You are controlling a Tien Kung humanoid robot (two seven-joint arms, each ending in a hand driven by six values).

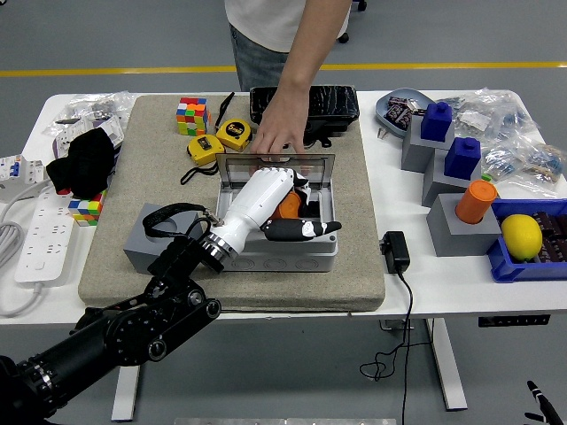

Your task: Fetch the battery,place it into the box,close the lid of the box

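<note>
My left hand (282, 212), white with black fingers, reaches into the open grey box (326, 255) in the middle of the beige mat. Its fingers are curled around an orange battery (287, 204), held low inside the box. The thumb (301, 230) lies across the box's front part. The box's clear lid (232, 170) stands upright at the back edge. A person's hand (282, 131) rests on the lid's top edge. Only a black tip of my right hand (540, 403) shows at the lower right corner.
Two yellow tape measures (232, 133), a colour cube (191, 116) and a black case (306, 104) lie behind the box. A grey holder (142, 239) stands left of it. A black adapter (395, 251) with its cable lies to the right, and blocks and a blue bin (509, 261) sit further right.
</note>
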